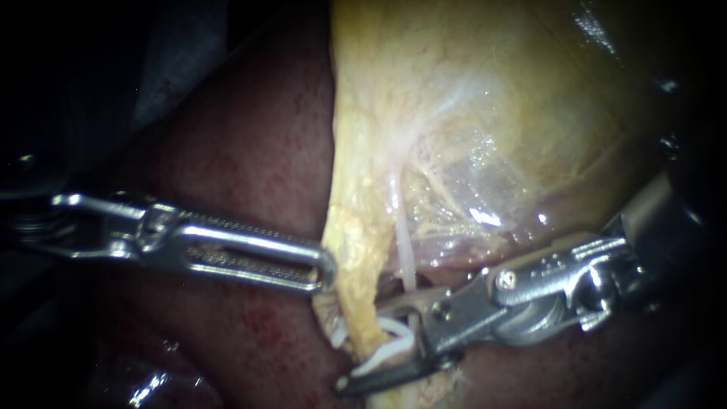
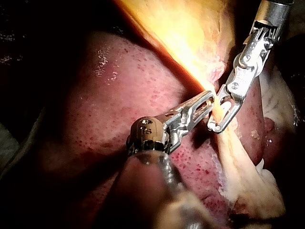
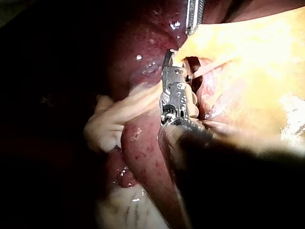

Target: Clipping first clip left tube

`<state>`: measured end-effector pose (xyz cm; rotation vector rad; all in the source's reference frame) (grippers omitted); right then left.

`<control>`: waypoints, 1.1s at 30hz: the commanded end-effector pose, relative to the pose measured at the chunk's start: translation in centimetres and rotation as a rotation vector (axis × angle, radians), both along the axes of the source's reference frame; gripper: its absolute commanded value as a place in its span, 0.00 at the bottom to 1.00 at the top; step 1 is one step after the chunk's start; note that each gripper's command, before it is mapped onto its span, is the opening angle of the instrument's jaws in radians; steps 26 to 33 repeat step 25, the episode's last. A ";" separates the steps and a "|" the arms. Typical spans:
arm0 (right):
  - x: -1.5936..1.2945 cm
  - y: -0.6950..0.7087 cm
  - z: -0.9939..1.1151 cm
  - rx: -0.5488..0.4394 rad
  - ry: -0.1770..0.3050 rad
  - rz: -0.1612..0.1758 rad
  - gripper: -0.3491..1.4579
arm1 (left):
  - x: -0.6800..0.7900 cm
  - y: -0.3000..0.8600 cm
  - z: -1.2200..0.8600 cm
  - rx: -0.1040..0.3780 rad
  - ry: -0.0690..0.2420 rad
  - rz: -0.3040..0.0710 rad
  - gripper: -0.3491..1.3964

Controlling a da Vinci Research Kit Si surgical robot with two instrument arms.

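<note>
The yellow gallbladder (image 1: 469, 98) narrows into a yellow strand, the left tube (image 1: 354, 288), which runs down over the dark red liver (image 1: 250, 151). My left instrument (image 1: 324, 269) comes in from the left, its slotted jaws shut on the gallbladder's edge beside that tube. My right instrument (image 1: 362, 347) reaches in from the right. Its jaws stand open on either side of the left tube, with a white clip (image 1: 394, 333) seated between them. In the left wrist view my left instrument (image 2: 209, 102) holds the yellow tissue, and my right instrument (image 2: 221, 117) hooks around the strand.
A thinner whitish tube (image 1: 405, 250) runs down just right of the left tube, ending behind the upper jaw. Pale fatty tissue (image 3: 109, 121) hangs beside my right instrument (image 3: 174, 59). Wet liver (image 2: 109, 95) fills the area under my left instrument.
</note>
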<state>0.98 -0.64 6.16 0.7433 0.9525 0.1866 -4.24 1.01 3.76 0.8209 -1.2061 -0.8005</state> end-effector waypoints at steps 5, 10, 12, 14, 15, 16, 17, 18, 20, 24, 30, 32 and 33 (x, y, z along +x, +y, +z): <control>-0.06 0.11 0.05 0.025 -0.010 0.009 0.00 | -0.01 0.00 0.00 0.000 0.000 0.000 0.00; -0.10 0.13 0.08 0.034 -0.015 0.012 0.00 | -0.01 0.00 0.00 0.000 0.000 0.000 0.00; -0.10 0.13 0.07 0.034 -0.015 0.012 0.00 | -0.01 0.00 0.00 0.000 0.000 0.000 0.00; -0.10 0.12 0.07 0.039 -0.018 0.013 0.00 | -0.01 0.00 0.00 0.000 0.000 0.000 0.00; -0.10 0.12 0.07 0.039 -0.018 0.013 0.00 | -0.01 0.00 0.00 0.000 0.000 0.000 0.00; -0.10 0.12 0.07 0.039 -0.018 0.013 0.00 | -0.01 0.00 0.00 0.000 0.000 0.000 0.00; -0.10 0.11 0.07 0.038 -0.018 0.013 0.00 | -0.01 0.00 0.01 0.000 0.000 0.000 0.00; -0.10 0.11 0.07 0.038 -0.017 0.013 0.00 | -0.01 0.00 0.01 0.000 0.000 -0.001 0.00; -0.10 0.11 0.07 0.038 -0.017 0.013 0.00 | -0.02 0.01 0.01 0.000 0.000 -0.001 0.00; -0.11 0.11 0.07 0.038 -0.017 0.012 0.00 | -0.03 0.01 0.02 0.000 0.001 -0.001 0.00; -0.11 0.11 0.07 0.038 -0.017 0.012 0.00 | -0.03 0.01 0.02 0.000 0.001 -0.001 0.00; -0.11 0.11 0.07 0.038 -0.017 0.012 0.00 | -0.03 0.01 0.02 0.000 0.001 -0.001 0.00; -0.11 0.11 0.07 0.038 -0.017 0.012 0.00 | -0.03 0.01 0.02 0.000 0.001 -0.001 0.00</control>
